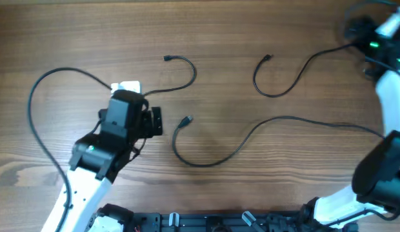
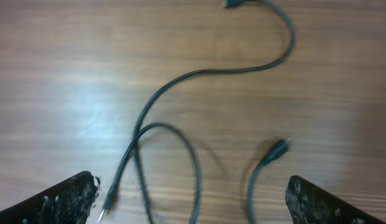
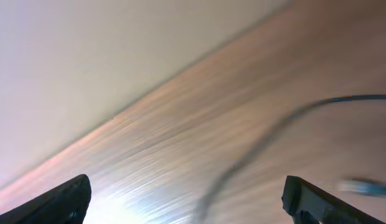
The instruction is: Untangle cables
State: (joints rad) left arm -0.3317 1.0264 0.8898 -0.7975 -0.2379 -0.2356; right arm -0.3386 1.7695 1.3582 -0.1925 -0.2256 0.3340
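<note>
- While my left gripper [image 1: 157,121] hangs well above the table [image 1: 71,32] with its jaws wide apart and nothing between them, I read it as lined up for a pick rather than carrying anything.
- My right gripper [image 3: 187,182] sits at the far right corner, jaws likewise spread and empty. Its wrist view is blurred, with one cord streaking across the wood beneath.
- From overhead I count three cables [image 1: 206,165], each showing one plug end:
  - the upper-left cable [image 1: 193,72] hooks from its plug back toward my left gripper.
  - the upper-right cable [image 1: 274,95] loops, then trails toward the right gripper's corner.
  - the lower cable [image 1: 284,118] curls from a plug just beside the left gripper and runs off right.
- From above none of the three crosses another, so I judge the spreading mostly done, each cord given its own patch.
- My left wrist view shows a loop [image 2: 192,158] crossing the upper-left cable near a bare metal tip [image 2: 106,208]. I cannot tell whose loop it is, but it is probably the last snag.
- One thicker wire [image 1: 30,113] arcs beside the left arm. I take it for rig wiring and leave it uncounted.
</note>
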